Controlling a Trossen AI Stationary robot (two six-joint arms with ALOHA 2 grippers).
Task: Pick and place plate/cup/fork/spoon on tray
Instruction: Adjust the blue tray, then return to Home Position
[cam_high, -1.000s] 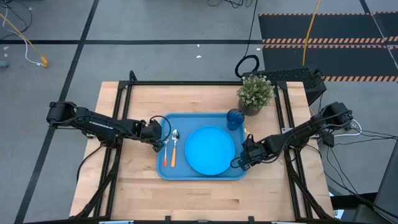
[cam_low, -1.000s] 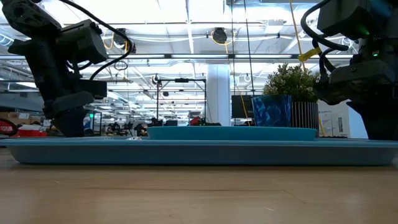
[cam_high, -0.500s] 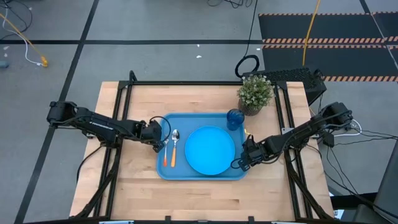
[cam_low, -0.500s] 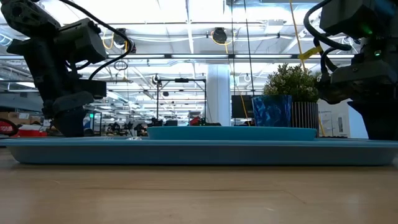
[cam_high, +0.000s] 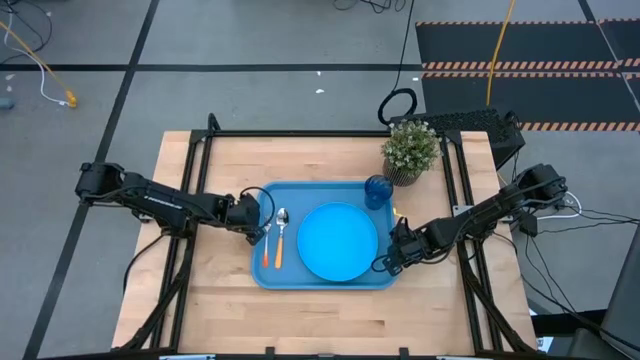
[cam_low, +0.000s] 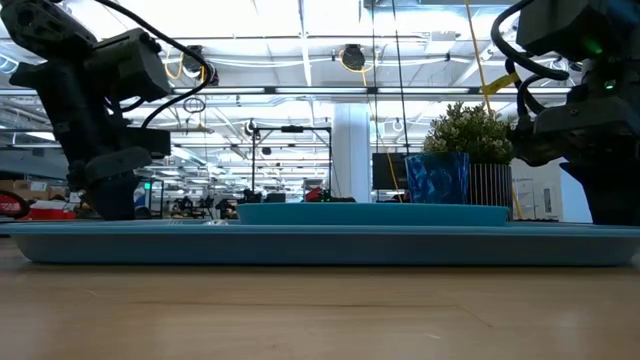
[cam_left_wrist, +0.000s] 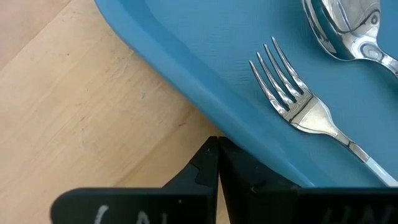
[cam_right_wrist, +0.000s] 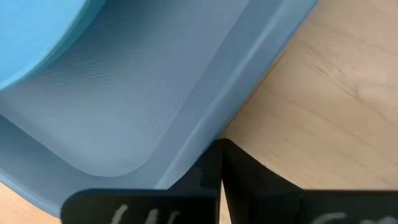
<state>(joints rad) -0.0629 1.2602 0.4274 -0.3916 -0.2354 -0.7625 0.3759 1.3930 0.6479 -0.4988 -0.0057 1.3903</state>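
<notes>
Currently your table (cam_high: 220, 300) carries the following items.

Tray (cam_high: 312, 279): light-blue, rectangular, lying flat at the middle of the wooden table. You see its raised rim as a long blue band in the low view (cam_low: 320, 245).

Plate (cam_high: 337, 241): sky-blue, round, lying flat inside the tray, toward its right half.

Cup (cam_high: 377, 190): dark-blue, translucent, standing upright in the tray's far right corner, just beside the potted plant (cam_high: 410, 150), which stands on the table outside the tray.

Spoon (cam_high: 281, 234): silver bowl pointing away from you toward the far side, orange handle toward the near side, lying in the tray's left part between the fork and the plate.

Fork (cam_high: 267, 240): orange handle, silver tines, lying parallel to the spoon, nearest the tray's left rim. Your left wrist view shows the tines (cam_left_wrist: 283, 93) resting on the tray floor, with the spoon bowl (cam_left_wrist: 348, 28) just beside them.

Left gripper (cam_high: 250, 212): low at the tray's left rim, near the fork; its two fingers are pressed together and hold nothing, as your left wrist view (cam_left_wrist: 214, 163) shows.

Right gripper (cam_high: 386, 260): low at the tray's near right corner, beside the plate; its fingers likewise meet with nothing between them (cam_right_wrist: 219, 163).
</notes>
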